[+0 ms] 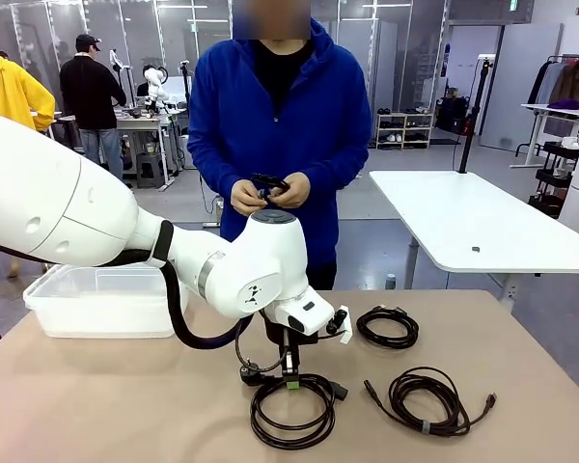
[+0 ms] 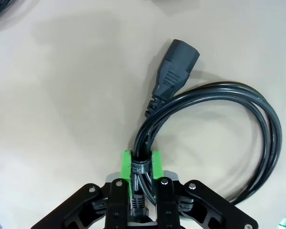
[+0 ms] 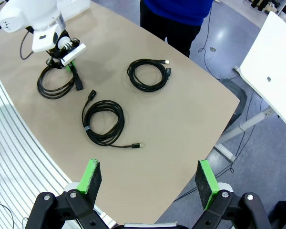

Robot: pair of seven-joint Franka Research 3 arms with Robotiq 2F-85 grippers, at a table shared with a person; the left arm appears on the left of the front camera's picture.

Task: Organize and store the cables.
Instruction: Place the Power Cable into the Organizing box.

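Observation:
My left gripper (image 1: 291, 381) is down at the table, shut on the strands of a coiled black power cable (image 1: 291, 415). In the left wrist view its green pads (image 2: 127, 164) pinch the cable (image 2: 219, 95) just below the plug (image 2: 174, 71). Two more coiled cables lie to the right, a small one (image 1: 388, 326) and a larger one (image 1: 427, 400). The person at the far side holds another dark cable (image 1: 268, 183) in both hands. My right gripper (image 3: 148, 174) hangs open high above the table, facing the cables (image 3: 104, 119) (image 3: 149, 75).
A clear plastic bin (image 1: 101, 299) stands at the table's far left, behind my left arm. The person stands close to the far edge. A white table (image 1: 482, 217) stands beyond on the right.

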